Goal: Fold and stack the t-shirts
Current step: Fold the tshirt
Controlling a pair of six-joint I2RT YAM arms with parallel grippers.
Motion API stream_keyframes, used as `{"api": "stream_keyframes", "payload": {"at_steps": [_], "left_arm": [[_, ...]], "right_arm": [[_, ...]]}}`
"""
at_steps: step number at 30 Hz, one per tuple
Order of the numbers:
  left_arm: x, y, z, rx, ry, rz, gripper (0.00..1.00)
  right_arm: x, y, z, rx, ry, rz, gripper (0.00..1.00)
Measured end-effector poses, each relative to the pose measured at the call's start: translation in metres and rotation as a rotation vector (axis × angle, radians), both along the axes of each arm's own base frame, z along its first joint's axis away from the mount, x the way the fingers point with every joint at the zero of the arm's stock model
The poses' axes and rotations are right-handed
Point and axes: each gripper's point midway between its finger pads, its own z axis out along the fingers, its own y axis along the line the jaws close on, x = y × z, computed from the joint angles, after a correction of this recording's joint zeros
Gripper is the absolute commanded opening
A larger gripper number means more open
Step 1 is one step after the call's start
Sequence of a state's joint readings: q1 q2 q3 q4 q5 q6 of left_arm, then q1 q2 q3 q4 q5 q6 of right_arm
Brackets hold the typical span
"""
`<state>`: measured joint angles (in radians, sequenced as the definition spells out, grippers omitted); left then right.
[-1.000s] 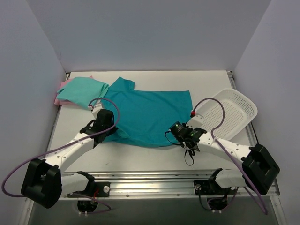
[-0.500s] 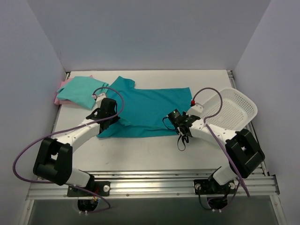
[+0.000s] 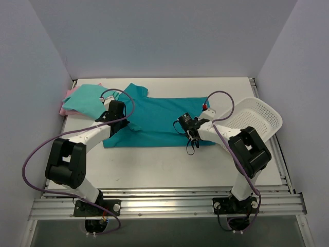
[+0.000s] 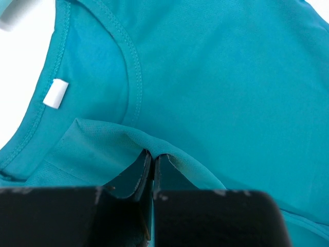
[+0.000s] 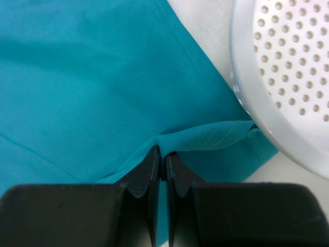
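Carried farther from the arm bases, the near hem of the teal t-shirt (image 3: 159, 116) folds over itself on the tabletop (image 3: 154, 170), its right end beside the white basket (image 3: 257, 116). The mint t-shirt (image 3: 87, 98) lies on the pink t-shirt (image 3: 63, 109) at far left. The left claw (image 4: 153, 157) and right claw (image 5: 162, 154) each pinch teal cloth.

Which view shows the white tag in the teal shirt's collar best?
Left wrist: the white tag lies sharp inside the collar of the teal shirt. The top view is too coarse to show it; the right wrist sees only the shirt's hem beside the basket.
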<state>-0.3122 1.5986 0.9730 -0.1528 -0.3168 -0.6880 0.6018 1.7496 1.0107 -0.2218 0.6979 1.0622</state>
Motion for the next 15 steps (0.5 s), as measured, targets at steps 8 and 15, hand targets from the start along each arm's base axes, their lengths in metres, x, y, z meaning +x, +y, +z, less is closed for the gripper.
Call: {"api": "stream_keyframes", "payload": {"at_steps": [8, 15], "left_arm": [[0.015, -0.001, -0.017, -0.003, 0.031, -0.017, 0.02], [0.036, 0.007, -0.019, -0.021, 0.023, 0.007, 0.02]], "right_arm": [[0.03, 0.004, -0.002, 0.004, -0.012, -0.022, 0.0], [0.041, -0.006, -0.006, 0.012, -0.013, -0.047, 0.01]]}}
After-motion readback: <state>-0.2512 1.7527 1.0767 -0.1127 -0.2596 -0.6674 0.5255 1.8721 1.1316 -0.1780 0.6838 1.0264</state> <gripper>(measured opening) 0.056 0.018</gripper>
